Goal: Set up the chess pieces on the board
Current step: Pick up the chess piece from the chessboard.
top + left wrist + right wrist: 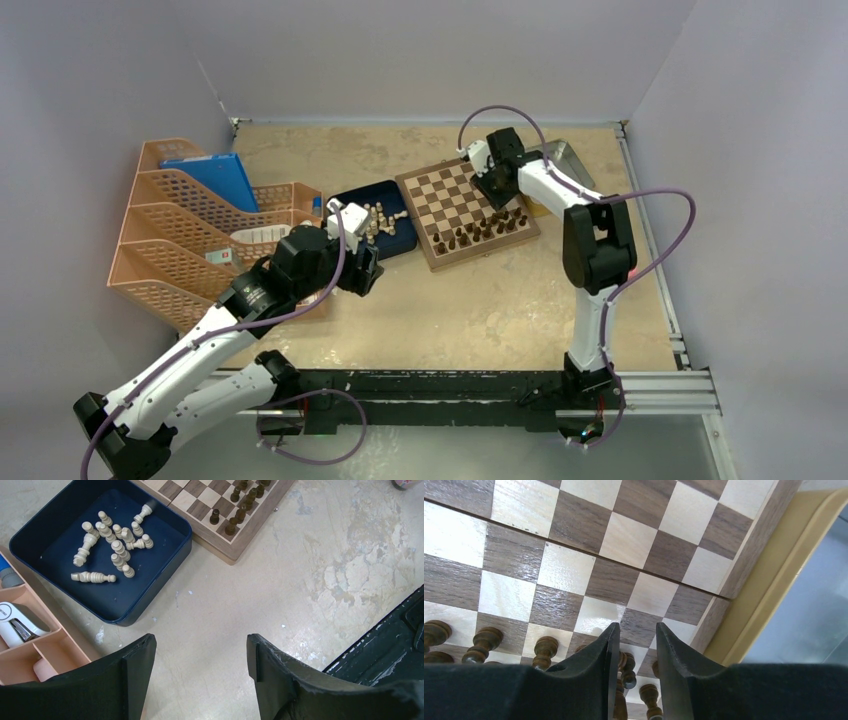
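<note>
The board (445,195) lies at the back centre of the table. Dark chess pieces (480,232) stand in rows along its near edge. My right gripper (496,196) hangs over the board's right part, just behind those rows. In the right wrist view its jaws (636,627) are a narrow gap apart with nothing between the tips; dark pieces (484,642) stand below and behind them on the board (574,570). Cream pieces (115,545) lie jumbled in a dark blue tray (165,595). My left gripper (200,642) is wide open and empty over bare table, near the tray's front corner.
An orange file organiser (200,240) holding a blue folder (215,180) fills the left side, and a stapler (15,622) lies in its compartment. A silver tin (565,160) sits beyond the board's right edge. A black rail (450,385) runs along the table's near edge.
</note>
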`<state>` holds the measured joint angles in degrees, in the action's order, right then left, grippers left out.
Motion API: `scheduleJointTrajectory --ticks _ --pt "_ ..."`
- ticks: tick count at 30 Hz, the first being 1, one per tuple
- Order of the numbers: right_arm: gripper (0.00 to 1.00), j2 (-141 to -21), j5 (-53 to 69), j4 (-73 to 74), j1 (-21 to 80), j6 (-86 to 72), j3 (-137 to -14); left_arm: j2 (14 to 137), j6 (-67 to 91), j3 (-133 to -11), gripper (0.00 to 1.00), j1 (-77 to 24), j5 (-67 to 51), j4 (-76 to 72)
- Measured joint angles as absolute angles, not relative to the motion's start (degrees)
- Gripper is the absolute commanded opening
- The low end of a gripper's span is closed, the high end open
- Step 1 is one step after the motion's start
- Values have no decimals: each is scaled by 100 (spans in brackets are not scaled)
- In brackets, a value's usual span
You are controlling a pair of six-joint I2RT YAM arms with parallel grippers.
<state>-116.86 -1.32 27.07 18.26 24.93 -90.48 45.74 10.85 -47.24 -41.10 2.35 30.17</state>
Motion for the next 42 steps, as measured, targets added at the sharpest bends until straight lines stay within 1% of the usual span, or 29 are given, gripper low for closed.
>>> scheduleJointTrajectory --ticks 6,13,27,35,42 --pt "35 -11684 -32 2797 1826 2523 -9233 4574 1085 -4724 66 -4110 233 3017" --pt "34 -11684 -23 3076 1826 2587 -9223 4574 1085 -4724 66 -4110 233 3017" --pt "32 -11684 -25 3186 1826 2668 -9179 4466 1085 -4724 66 -4110 231 3011" --pt "28 -11716 -36 3227 1826 2749 -9124 4565 1085 -4724 66 -4110 226 3074" --pt "29 -12112 -327 3157 1826 2676 -9629 4563 1087 -4724 66 -4110 237 3098"
